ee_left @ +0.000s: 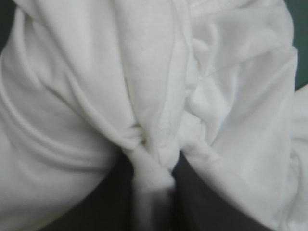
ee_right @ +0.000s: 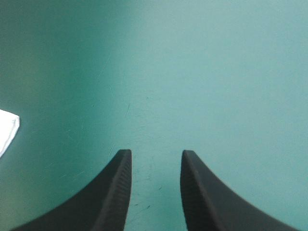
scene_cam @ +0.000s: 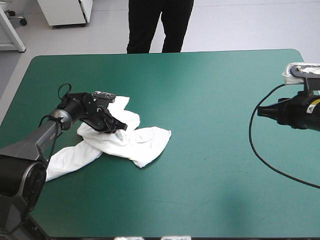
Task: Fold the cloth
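So, high view: T-shirt [scene_cam: 125,142] is lying as a crumpled heap on the left half of the teal-green cover [scene_cam: 210,85], one end trailing toward the near-left edge. Left gripper [scene_cam: 114,125] is sitting on the heap's middle, probably grabbing a ridge to pull it open before folding.

Left wrist view: black fingers [ee_left: 91,207] are pinching a bunched fold, all but closed on it.

Right wrist view: right gripper [ee_right: 154,155] is hovering over bare cover, fingers parted by a narrow gap, gripping nothing and, I'd say, waiting clear of the cloth. Only a white corner is showing well off beside it.
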Controlling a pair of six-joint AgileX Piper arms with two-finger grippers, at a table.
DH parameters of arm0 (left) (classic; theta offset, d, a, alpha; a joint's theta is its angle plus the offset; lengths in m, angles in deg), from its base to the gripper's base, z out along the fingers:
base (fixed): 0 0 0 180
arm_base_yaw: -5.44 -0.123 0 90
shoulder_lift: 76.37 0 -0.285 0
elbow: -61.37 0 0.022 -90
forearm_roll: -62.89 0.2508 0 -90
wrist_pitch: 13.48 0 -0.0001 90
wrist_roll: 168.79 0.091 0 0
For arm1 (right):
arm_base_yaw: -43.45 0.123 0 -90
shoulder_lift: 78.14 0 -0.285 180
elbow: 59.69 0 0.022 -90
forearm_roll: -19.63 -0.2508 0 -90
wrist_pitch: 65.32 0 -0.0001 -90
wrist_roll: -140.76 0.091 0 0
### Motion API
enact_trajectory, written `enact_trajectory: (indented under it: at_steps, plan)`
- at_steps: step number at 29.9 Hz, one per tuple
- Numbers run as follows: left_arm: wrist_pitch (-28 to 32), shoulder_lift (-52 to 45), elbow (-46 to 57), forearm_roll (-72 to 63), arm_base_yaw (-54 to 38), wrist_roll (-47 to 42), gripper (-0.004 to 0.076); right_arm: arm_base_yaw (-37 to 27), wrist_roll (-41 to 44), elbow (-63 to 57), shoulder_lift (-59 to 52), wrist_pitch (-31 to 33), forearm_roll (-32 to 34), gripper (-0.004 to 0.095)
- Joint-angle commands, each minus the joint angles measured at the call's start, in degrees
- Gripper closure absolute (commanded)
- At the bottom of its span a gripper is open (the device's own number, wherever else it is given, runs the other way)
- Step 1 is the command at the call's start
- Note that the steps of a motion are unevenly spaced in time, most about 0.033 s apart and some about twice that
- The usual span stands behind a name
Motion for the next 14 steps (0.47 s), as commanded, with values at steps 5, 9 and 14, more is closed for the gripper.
enact_trajectory:
  at_steps: [5,9,14]
  plan:
    - [1.2,-1.7,-0.6,-6.1,10.8,-2.6,0.0733,-0.4,0.5,1.5,-0.5,-0.1,0.7,0.0584]
    - [4.0,-1.7,-0.6,-6.4,18.1,-5.3,0.0733,-0.4,0.6,1.5,-0.5,-0.1,0.7,0.0584]
    - [6.4,-1.7,-1.5,-7.2,25.2,-6.5,0.0733,-0.4,1.4,1.5,-0.5,-0.1,0.5,0.0584]
